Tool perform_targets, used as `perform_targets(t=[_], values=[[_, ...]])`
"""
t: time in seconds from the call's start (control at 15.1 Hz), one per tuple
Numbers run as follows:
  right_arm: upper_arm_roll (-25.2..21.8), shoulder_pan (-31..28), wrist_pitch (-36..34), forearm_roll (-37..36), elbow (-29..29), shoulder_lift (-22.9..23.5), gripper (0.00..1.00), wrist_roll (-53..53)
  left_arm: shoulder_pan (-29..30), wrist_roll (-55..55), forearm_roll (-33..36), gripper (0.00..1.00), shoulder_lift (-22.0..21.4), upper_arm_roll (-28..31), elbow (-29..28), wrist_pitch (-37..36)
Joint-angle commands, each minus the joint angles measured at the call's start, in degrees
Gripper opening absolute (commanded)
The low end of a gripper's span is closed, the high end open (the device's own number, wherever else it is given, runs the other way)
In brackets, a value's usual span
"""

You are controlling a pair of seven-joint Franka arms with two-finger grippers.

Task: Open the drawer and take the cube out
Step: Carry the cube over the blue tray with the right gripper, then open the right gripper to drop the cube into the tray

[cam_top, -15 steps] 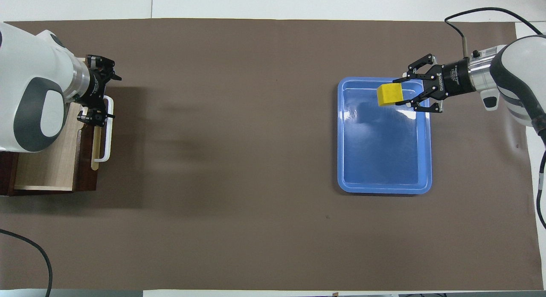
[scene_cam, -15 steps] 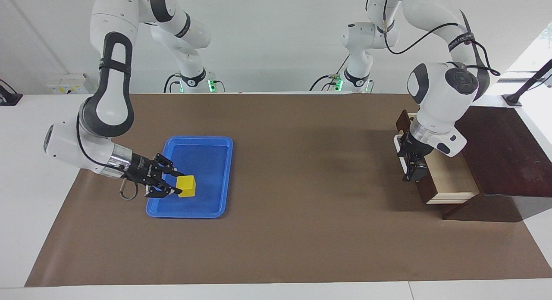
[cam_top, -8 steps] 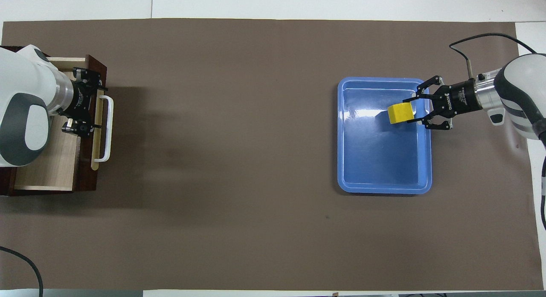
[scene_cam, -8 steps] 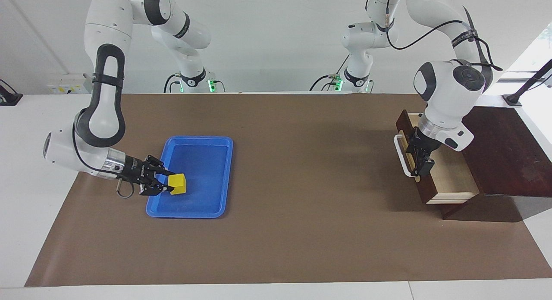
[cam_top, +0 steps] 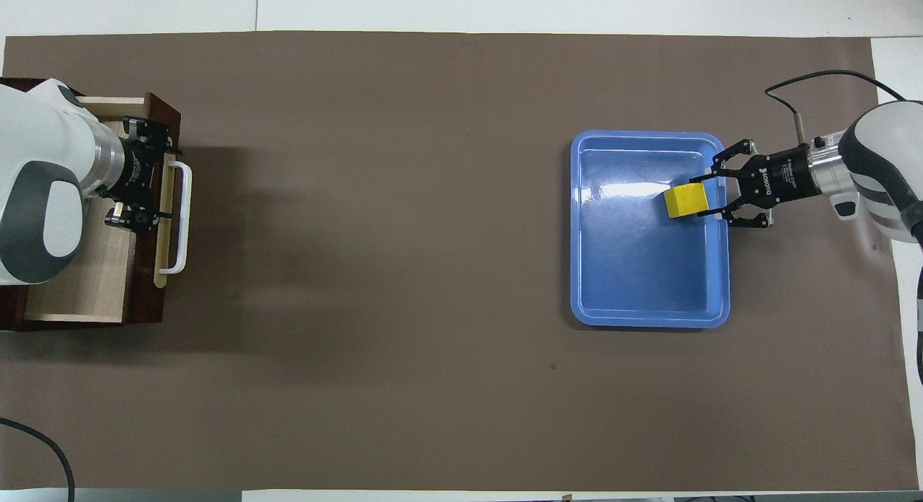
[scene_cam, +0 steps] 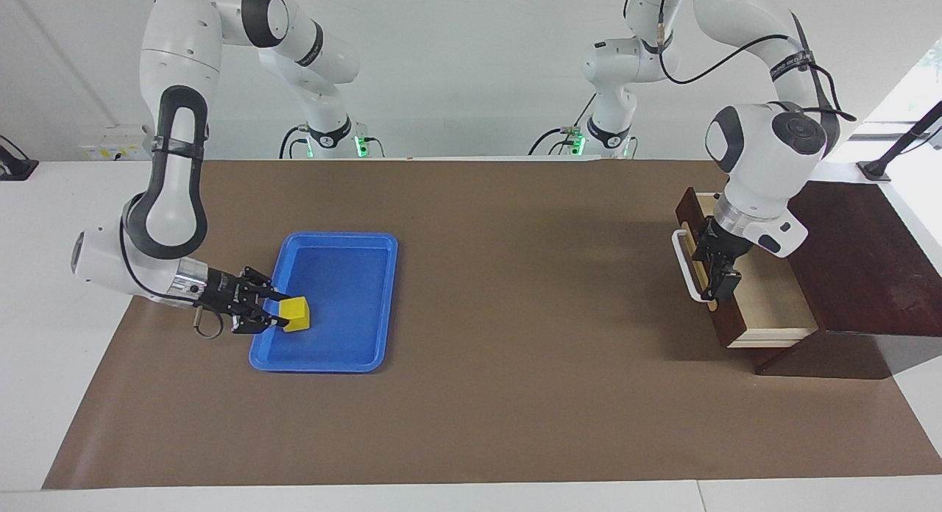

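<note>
- Since the earlier frames, the right claw [scene_cam: 274,313] has been carrying the cube [scene_cam: 297,314] lower into the tray [scene_cam: 346,361], and the left arm has been pulling back a little from the drawer front.
- Right claw is pinching the yellow cube between its fingertips [cam_top: 703,178], low over the tray's edge toward the right arm's end of the bench [scene_cam: 515,409]; whether the cube is already resting on the tray floor is hard to tell.
- Left claw [scene_cam: 712,268] is hanging over the open drawer [scene_cam: 773,306], just inside the white handle [scene_cam: 686,265], spread wide and holding nothing.
- Drawer is standing pulled out, its pale inside showing bare where visible.
- Cube is looking light, stiff and smooth-faced; gripping two flat parallel faces, as now, seems the safest hold, since a corner grip would likely slip.
- Tray's raised rim is sitting right under the right claw's links, so lifting straight up before withdrawing appears wise.
- Brown bench between tray and drawer is lying open, giving both arms ample room.
</note>
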Motion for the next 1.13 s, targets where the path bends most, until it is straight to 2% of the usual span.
perform_targets(t=[0.0,0.13,0.2,0.27,0.33,0.66,0.93,1.06], values=[[0.26,-0.62,0.4,-0.26,-0.33,0.26,0.0,-0.11,1.65,1.87,0.87,1.0,-1.76,-0.26,-2.07,0.97],[0.17,-0.62,0.49,-0.44,-0.33,0.26,0.0,0.16,2.61,2.91,1.39,1.0,-1.76,-0.26,-2.15,0.97],[0.09,-0.62,0.4,-0.61,-0.33,0.26,0.15,0.24,3.32,3.53,1.74,1.0,-1.76,-0.26,-2.15,0.97],[0.08,-0.62,0.4,-0.96,-0.16,0.26,0.92,0.33,3.58,4.06,1.83,1.0,-1.76,-0.26,-2.07,0.97],[0.08,-0.53,0.31,-1.23,0.19,0.26,1.0,0.51,4.46,5.11,2.36,1.0,-1.76,-0.26,-1.98,0.97],[0.0,0.17,-1.87,-1.49,2.47,-0.27,1.0,3.49,9.03,9.86,4.2,1.0,-1.41,-0.26,-1.01,1.32],[0.08,0.61,-9.87,-5.96,12.48,-1.4,1.0,7.37,12.45,12.85,4.82,1.0,-1.06,-0.17,-0.22,1.76],[0.87,0.88,-10.5,-10.52,13.73,-4.47,1.0,6.93,13.51,14.78,5.26,1.0,-1.06,-0.18,-0.22,2.2]])
